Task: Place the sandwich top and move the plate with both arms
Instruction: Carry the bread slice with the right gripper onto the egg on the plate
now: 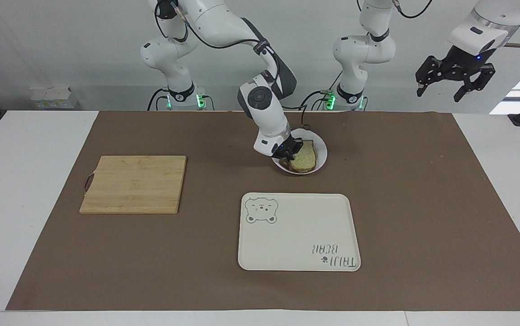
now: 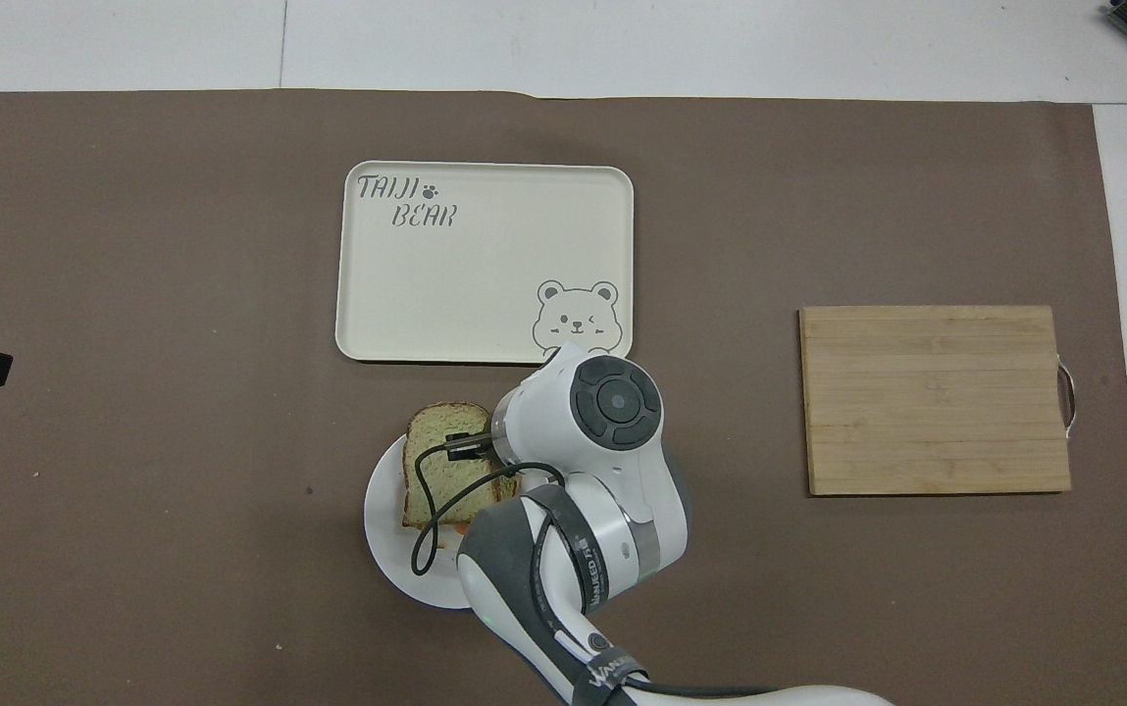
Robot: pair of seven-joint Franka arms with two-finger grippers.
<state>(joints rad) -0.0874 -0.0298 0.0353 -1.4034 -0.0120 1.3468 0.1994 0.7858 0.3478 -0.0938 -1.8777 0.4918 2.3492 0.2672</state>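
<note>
The sandwich top [image 1: 306, 156] lies on the egg-topped slice on the small white plate [image 1: 322, 151], slightly tilted. It covers the egg almost fully in the overhead view [image 2: 440, 461]. My right gripper [image 1: 288, 153] is low over the plate's edge toward the right arm's end, shut on the sandwich top's edge. In the overhead view the wrist hides most of this gripper and part of the plate [image 2: 386, 529]. My left gripper [image 1: 454, 81] waits, open and empty, raised high off the left arm's end of the table.
A cream rectangular bear tray [image 1: 299, 232] lies just farther from the robots than the plate, also in the overhead view [image 2: 485, 260]. A wooden cutting board [image 1: 134, 184] lies toward the right arm's end. A brown mat covers the table.
</note>
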